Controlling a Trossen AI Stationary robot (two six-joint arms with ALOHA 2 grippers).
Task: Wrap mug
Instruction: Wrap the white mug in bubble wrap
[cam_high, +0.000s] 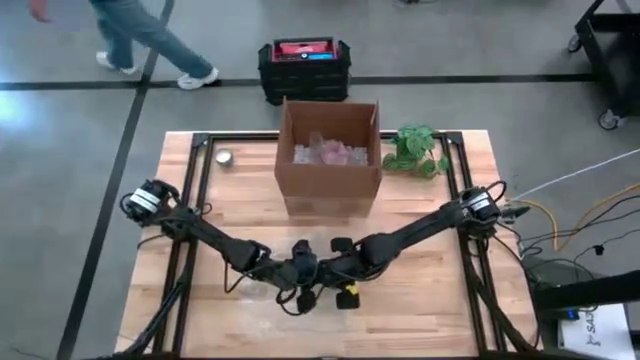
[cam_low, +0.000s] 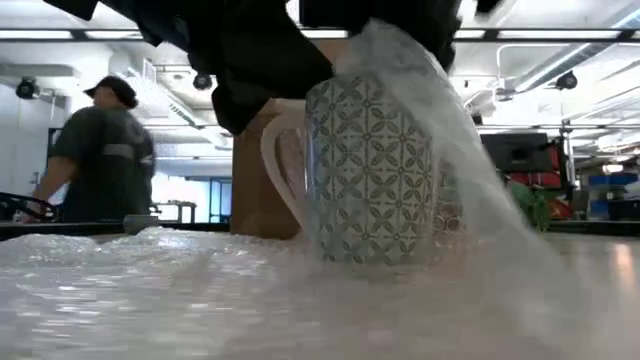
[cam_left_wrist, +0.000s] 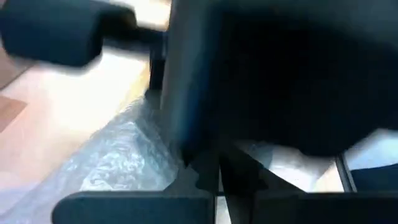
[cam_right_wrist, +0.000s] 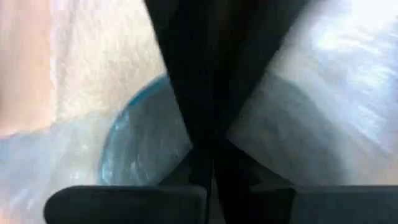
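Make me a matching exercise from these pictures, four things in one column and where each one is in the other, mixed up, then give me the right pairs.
Things:
1. mug
2. cardboard box
3. green plant
4. bubble wrap

Places:
A. at the table's far edge, beside the box on the right arm's side
B. standing upright on the bubble wrap, under both grippers
C. on the near part of the table, with one side pulled up over the mug
D. open at the top, in the middle of the table's far half

Pairs: 1-B, 2-D, 3-A, 4-C

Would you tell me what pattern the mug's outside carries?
The mug has a grey-green geometric floral tile pattern on white, clearest in the low view.
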